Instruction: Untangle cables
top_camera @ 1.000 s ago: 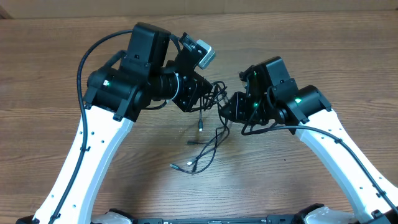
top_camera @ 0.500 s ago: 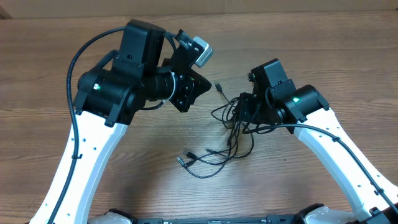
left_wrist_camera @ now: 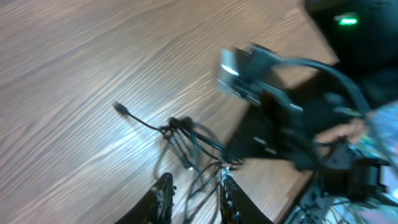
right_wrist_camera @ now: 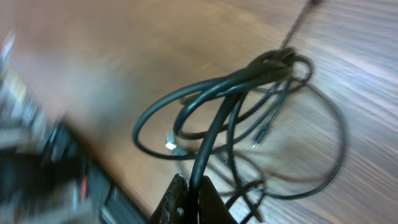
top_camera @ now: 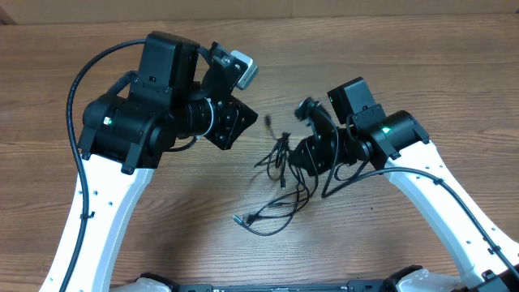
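The cables (top_camera: pixel 284 162) are thin black wires bunched in loose loops above the wooden table (top_camera: pixel 422 73), with loose plug ends trailing toward the front (top_camera: pixel 243 219). My right gripper (top_camera: pixel 306 154) is shut on one strand at the bunch's right side; in the right wrist view the strand runs up from between its jaws (right_wrist_camera: pixel 194 185) into the looped bunch (right_wrist_camera: pixel 249 81). My left gripper (top_camera: pixel 247 120) hangs to the upper left of the cables, apart from them. In the left wrist view it (left_wrist_camera: pixel 196 182) is open, with the cables (left_wrist_camera: pixel 186 134) hanging above the table beyond.
The right arm's black wrist and camera (left_wrist_camera: pixel 280 106) fill the right half of the left wrist view, close behind the bunch. Both white arms (top_camera: pixel 97 211) reach in from the front corners.
My left gripper has come away from the cables, opened and drawn back to the left. The right gripper shut on the bunch, which shifted and spread toward the table's middle.
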